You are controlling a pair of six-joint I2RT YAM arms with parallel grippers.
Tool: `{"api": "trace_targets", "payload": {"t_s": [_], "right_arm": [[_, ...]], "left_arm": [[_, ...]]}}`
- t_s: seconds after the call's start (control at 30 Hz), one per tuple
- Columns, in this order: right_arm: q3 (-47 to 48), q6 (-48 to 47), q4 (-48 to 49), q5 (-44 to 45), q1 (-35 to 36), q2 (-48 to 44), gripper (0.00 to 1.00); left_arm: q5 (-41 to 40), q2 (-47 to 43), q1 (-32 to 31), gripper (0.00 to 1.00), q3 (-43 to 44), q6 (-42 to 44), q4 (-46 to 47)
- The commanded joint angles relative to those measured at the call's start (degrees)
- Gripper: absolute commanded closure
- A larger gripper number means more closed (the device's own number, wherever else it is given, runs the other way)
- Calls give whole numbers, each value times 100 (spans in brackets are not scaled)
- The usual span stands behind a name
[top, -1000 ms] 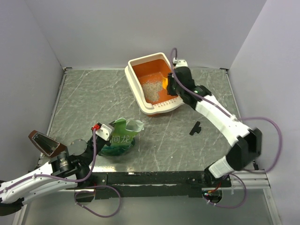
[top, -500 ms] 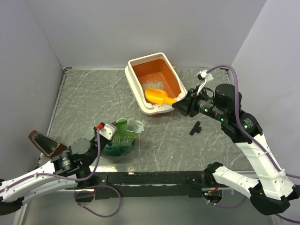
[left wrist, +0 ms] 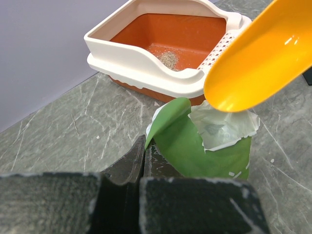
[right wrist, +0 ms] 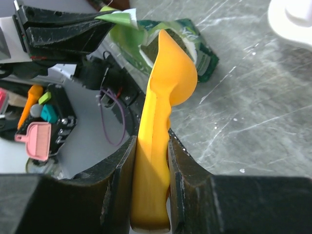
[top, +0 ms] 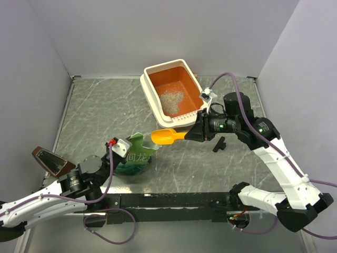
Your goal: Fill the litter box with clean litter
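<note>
Pinching the narrow handle of the scoop (right wrist: 165,73), the right gripper (right wrist: 150,190) keeps its two black fingers (right wrist: 117,190) a little apart, only as wide as the handle that sits between them. The scoop is smooth, glossy orange-yellow plastic with a rounded, spoon-like bowl. This bowl points to the left and hangs just above the open mouth of the bag (left wrist: 195,146).

The left gripper (left wrist: 144,152) has its dark fingers pressed together on a flap of this bag, at its left edge. The bag is thin, crinkly green plastic with a pale inside and a torn, uneven top. It stands on the table (top: 95,116), a grey-green surface with light veins like marble.

The litter box (top: 150,97) stands further away, at the far side of the table and a little right of the middle, apart from the bag. It is a rectangular plastic tray, orange inside, with a thick cream-white rim and small holes along its near short edge. The clean litter (top: 171,98), fine pale grey grains, lies in a small pile on the orange floor of the box. A small black part (top: 219,143) lies on the table near the right arm.
</note>
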Motion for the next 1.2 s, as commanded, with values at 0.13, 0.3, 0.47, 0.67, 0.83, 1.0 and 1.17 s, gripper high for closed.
{"api": "trace_targets", "payload": {"t_s": [0.13,0.3,0.47,0.67,0.83,1.0,1.17], "right_arm": [[-66,-54,208,-441,64,369,100],[21,-115,191,-398,186,808,100],[206,-63,156,-424,459,1300,100],[829,-80,-265,-337,749,2143,100],[1602,-124,-933,182,1065,2916,100],[2314,-80,-1478,551,1355,3716,100],[2737,-54,-1743,903,1689,4446,100]], "left_arm": [[185,-48,-9,99,176,-129,124],[220,-83,-9,99,185,-146,141],[369,5,-9,99,264,-216,62],[492,-13,-9,99,273,-251,44],[501,-13,-9,99,282,-234,71],[554,22,-9,99,282,-260,62],[554,49,-18,99,291,-286,53]]}}
